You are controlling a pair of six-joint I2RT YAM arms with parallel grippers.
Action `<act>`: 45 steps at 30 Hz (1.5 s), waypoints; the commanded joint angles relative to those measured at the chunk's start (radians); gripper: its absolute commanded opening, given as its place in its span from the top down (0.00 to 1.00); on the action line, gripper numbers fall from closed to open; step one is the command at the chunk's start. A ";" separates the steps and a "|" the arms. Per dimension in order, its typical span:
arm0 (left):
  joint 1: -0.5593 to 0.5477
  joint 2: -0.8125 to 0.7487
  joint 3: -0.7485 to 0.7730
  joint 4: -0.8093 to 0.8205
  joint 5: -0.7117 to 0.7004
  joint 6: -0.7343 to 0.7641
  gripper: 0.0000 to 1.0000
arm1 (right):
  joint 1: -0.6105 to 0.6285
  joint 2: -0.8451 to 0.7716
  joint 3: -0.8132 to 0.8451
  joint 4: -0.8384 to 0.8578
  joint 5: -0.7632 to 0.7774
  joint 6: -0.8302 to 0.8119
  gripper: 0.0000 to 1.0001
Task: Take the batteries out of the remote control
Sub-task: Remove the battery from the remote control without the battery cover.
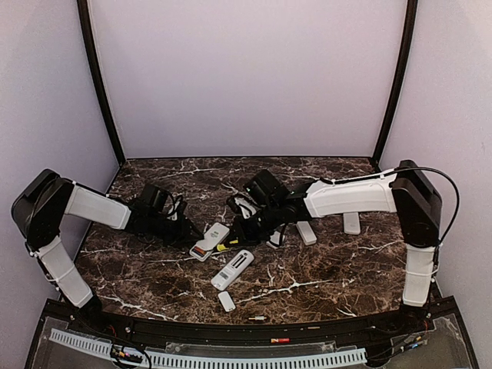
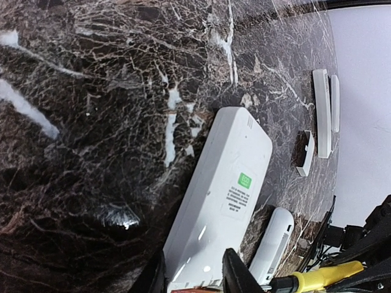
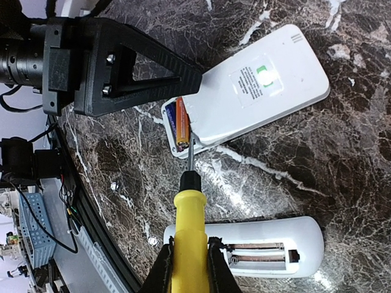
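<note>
A white remote control (image 3: 256,85) lies back side up, its near end open. An orange battery (image 3: 181,125) sits in that open compartment, with a blue sliver beside it. My left gripper (image 2: 194,282) is closing at the compartment end of this remote (image 2: 223,201). My right gripper (image 3: 188,268) is shut on a yellow-handled screwdriver (image 3: 190,232), whose metal tip touches the end of the orange battery. In the top view the two grippers meet over the remote (image 1: 209,241) at the table's middle.
A second white remote (image 3: 256,247) with an empty battery compartment lies just beside the screwdriver handle. A small white cover (image 1: 226,300) lies toward the near edge. Two more white remotes (image 1: 306,232) (image 1: 351,223) lie under the right arm. A cover (image 2: 305,152) stands on edge.
</note>
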 commanded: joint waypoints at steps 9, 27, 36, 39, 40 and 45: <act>-0.005 0.019 -0.025 0.059 0.043 -0.022 0.72 | -0.004 0.050 -0.013 0.117 -0.070 0.053 1.00; -0.004 0.002 -0.017 0.041 0.023 -0.014 0.73 | -0.021 0.065 -0.036 0.263 -0.128 0.113 1.00; 0.012 -0.102 0.077 -0.180 -0.183 0.116 0.66 | -0.020 0.046 -0.033 0.246 -0.105 0.098 1.00; 0.031 -0.147 0.088 -0.223 -0.224 0.139 0.63 | -0.017 0.029 -0.028 0.224 -0.092 0.084 1.00; 0.040 -0.164 0.086 -0.234 -0.234 0.146 0.63 | -0.016 0.020 -0.027 0.210 -0.081 0.075 1.00; 0.048 -0.204 0.073 -0.258 -0.245 0.157 0.58 | -0.006 -0.033 -0.043 0.129 -0.007 0.048 1.00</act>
